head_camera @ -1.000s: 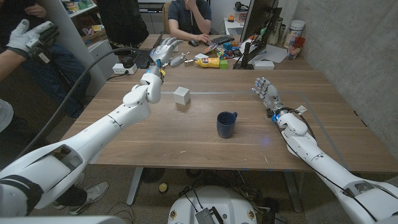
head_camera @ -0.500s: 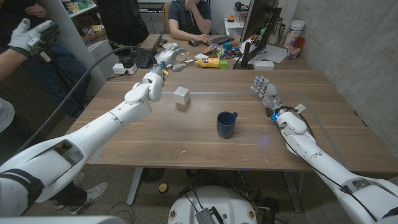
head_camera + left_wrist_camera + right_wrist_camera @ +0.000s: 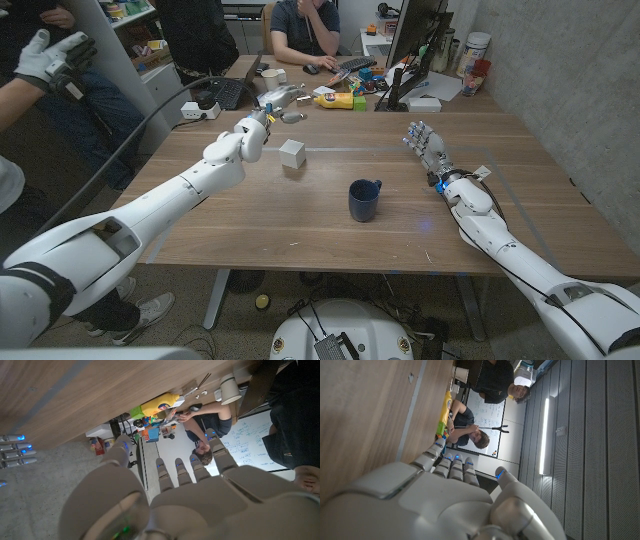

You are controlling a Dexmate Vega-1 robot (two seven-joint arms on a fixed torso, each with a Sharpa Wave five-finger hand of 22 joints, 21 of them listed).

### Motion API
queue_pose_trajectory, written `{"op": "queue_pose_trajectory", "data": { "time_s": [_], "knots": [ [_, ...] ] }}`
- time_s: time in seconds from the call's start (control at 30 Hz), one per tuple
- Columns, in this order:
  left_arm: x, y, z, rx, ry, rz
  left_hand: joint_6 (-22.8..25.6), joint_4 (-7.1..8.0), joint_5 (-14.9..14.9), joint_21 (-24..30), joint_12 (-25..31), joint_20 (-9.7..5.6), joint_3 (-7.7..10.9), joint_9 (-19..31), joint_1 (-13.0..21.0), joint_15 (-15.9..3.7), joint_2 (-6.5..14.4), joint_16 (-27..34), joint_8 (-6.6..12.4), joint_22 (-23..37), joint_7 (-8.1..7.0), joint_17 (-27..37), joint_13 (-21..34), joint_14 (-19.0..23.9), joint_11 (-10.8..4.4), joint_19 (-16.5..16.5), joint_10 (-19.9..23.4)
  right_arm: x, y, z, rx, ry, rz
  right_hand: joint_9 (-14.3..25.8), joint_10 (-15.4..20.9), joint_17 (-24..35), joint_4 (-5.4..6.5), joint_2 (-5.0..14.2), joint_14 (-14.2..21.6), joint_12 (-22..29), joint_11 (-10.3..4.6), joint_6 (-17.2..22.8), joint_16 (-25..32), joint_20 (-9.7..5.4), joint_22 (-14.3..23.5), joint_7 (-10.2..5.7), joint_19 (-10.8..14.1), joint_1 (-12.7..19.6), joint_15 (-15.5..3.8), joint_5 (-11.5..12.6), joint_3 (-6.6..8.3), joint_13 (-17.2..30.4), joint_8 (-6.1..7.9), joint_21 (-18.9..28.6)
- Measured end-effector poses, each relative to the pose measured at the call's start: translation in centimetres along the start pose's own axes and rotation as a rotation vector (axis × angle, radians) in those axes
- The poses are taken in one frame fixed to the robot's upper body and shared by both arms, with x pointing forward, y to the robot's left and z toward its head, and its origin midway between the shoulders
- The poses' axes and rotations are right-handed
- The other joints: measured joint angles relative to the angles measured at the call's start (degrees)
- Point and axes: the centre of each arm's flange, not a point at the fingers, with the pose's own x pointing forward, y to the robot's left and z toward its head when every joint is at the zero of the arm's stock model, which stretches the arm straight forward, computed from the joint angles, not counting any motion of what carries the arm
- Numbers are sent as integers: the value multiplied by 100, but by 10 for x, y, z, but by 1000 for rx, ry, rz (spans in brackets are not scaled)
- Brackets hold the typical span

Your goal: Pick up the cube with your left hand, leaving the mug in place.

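Left hand hovers empty, fingers spread, just far-left of the cube. I'd drop straight down, pinch its sides, stay clear of the mug.

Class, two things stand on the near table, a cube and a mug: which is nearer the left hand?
The grey cube, just beside the left hand; the blue mug stands farther toward the table's middle.

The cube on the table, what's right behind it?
Just behind the cube is bare table, then the left robot hand raised above the far edge beside a yellow bottle. The strip of table touching the cube's back face is hidden.
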Motion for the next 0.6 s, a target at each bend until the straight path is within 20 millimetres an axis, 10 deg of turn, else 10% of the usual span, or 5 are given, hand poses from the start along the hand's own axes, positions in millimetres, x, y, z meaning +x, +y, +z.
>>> {"op": "queue_pose_trajectory", "data": {
  "time_s": [0.6],
  "knots": [
    [-7,-14,7,25,-15,-99,-1,17,89,23,-22,16,-223,-1,123,-19,-189,0,-7,0,0,-1,0,18,73,177,-35,3,2,-1,-5,2,9,0,0,0,0,0,0,0,0,0,0,1,0,0,-1,0,0,0,0,0,0,0]
  ]
}}
